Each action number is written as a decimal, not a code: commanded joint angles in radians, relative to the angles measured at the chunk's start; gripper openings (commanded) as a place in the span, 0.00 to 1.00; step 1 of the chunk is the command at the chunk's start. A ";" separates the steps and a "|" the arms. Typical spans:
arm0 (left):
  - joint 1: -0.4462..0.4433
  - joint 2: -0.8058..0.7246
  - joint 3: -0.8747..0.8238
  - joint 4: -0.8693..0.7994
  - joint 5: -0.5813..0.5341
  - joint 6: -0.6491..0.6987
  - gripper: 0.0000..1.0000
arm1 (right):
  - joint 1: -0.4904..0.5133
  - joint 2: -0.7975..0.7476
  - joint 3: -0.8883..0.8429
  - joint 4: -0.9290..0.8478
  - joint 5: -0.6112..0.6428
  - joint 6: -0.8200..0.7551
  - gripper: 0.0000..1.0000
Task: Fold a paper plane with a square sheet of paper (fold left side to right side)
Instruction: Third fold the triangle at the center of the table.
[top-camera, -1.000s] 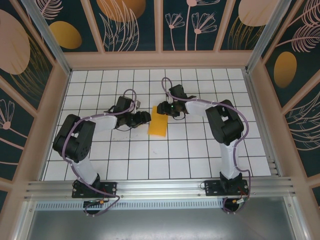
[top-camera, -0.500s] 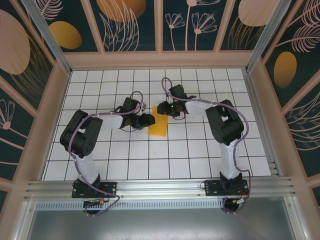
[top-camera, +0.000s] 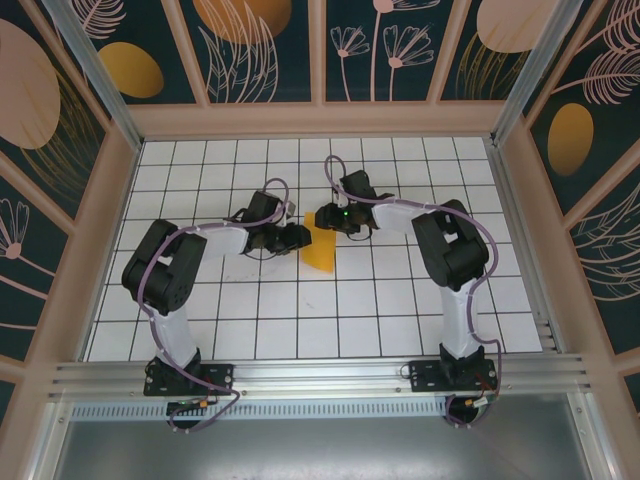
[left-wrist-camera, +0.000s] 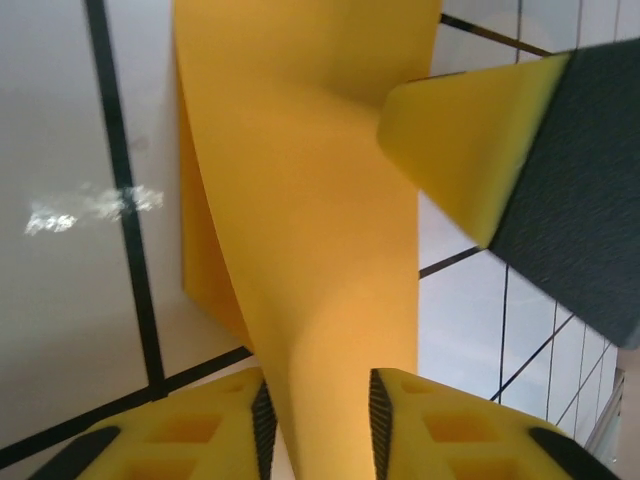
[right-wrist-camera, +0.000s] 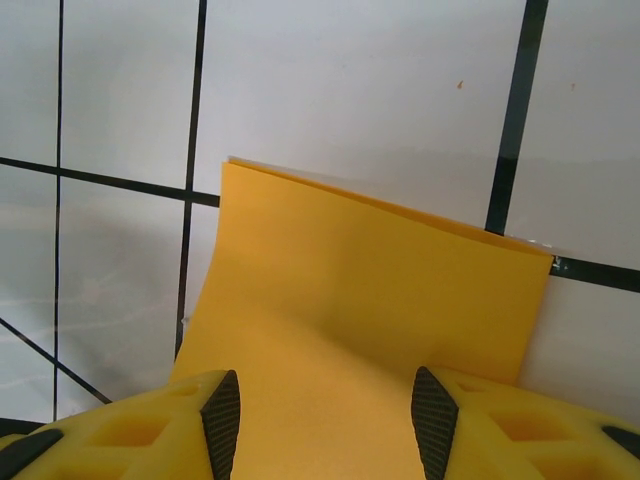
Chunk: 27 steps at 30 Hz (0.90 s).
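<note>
Left gripper (top-camera: 292, 237) sits mid-table, jaws narrow, and a twisted strip of the orange-yellow sheet of paper (top-camera: 322, 252) runs up between its pads (left-wrist-camera: 235, 430). I cannot tell whether they actually pinch it. The sheet lies on the white grid table (top-camera: 300, 320) between the two grippers, its left part lifted and curling over. Right gripper (top-camera: 322, 218) is at the sheet's far edge, jaws wide, with paper spanning the gap.

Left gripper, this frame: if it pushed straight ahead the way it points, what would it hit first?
The square sheet of paper, which runs up between the parted jaws of the left gripper. Past it stands a fingertip of the right gripper; how far behind the sheet is unclear.
</note>
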 joint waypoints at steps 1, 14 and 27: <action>-0.003 0.011 0.021 -0.002 -0.003 0.000 0.25 | -0.001 -0.009 -0.049 0.004 -0.006 -0.010 0.54; -0.022 0.005 0.016 0.014 -0.006 -0.044 0.05 | -0.018 -0.251 -0.170 0.061 0.099 -0.115 0.67; -0.036 -0.024 -0.048 0.090 -0.009 -0.173 0.03 | 0.324 -0.665 -0.628 0.256 0.386 -0.178 0.74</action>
